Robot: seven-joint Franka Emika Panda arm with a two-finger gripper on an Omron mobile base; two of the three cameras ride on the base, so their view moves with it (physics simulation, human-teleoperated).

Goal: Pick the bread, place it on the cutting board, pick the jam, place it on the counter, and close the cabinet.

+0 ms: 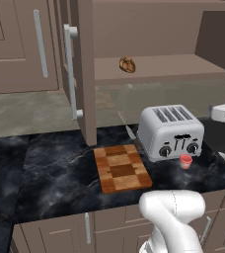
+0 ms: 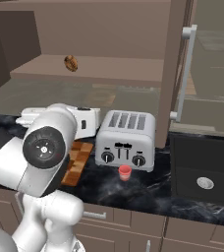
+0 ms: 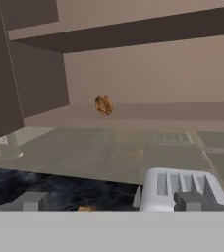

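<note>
Bread (image 1: 127,64) sits on cabinet (image 1: 85,69) shelf, upper centre of left base view, well above cutting board (image 1: 122,168) on black worktop (image 1: 50,168). Jam (image 1: 185,161) stands just in front of toaster (image 1: 169,131), lower right. Hand (image 3: 111,202) is open, empty, facing shelf w/ bread centre-frame. Step 1 looks underway: approach bread. Next move likely needs reach fwd & up into cabinet, fingers either side of bun, then close.

Golden-brown bread (image 1: 127,64), checkered brown cutting board (image 1: 122,168), pinkish-red jam (image 1: 185,161).
</note>
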